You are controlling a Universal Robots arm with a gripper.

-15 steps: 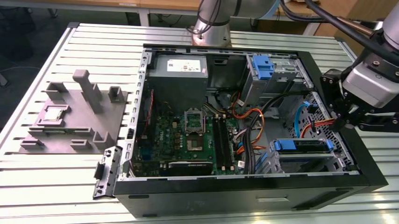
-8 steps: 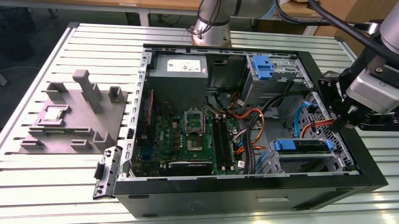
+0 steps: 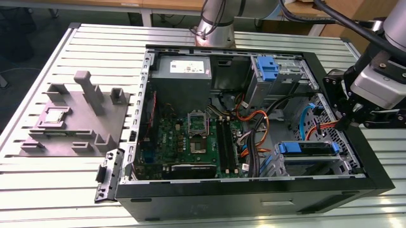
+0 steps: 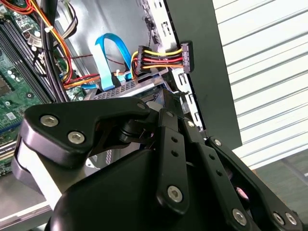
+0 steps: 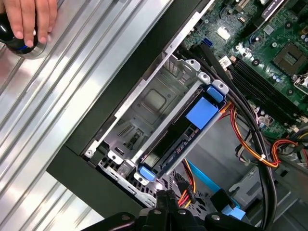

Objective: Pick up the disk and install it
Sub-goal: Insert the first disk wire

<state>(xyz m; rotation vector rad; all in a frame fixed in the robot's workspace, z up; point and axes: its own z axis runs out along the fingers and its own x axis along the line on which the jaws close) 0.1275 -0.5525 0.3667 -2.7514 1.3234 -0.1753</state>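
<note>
Flat silver disk in blue plastic frame (image 3: 307, 148), four o'clock in black computer case (image 3: 254, 195), black gripper (image 5: 168, 203) at three o'clock, pinched together, empty.

Your arm (image 3: 213, 23) is a smooth silver-grey tube. Its wrist housing (image 3: 379, 80) is pale grey and rounded, and thick black cables (image 3: 345, 18) run along it. Your gripper (image 3: 358, 111) is matte black. In the second wrist view its flat, round-ended links (image 4: 171, 154) carry round silver screws (image 4: 174, 193).
</note>
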